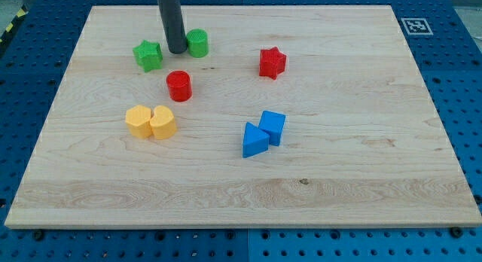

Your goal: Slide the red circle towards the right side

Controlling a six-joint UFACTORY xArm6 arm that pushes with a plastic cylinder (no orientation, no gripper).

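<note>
The red circle (179,86) is a short red cylinder left of the board's centre. My tip (176,50) touches the board between the green star (148,56) and the green circle (197,43), just above the red circle towards the view's top, with a small gap to it. The dark rod rises from there out of the view's top edge.
A red star (273,62) lies to the right of the red circle. Two yellow blocks (151,122) sit side by side below it. A blue cube (273,126) and a blue triangle (254,140) touch near the centre. The wooden board (361,172) lies on a blue pegboard.
</note>
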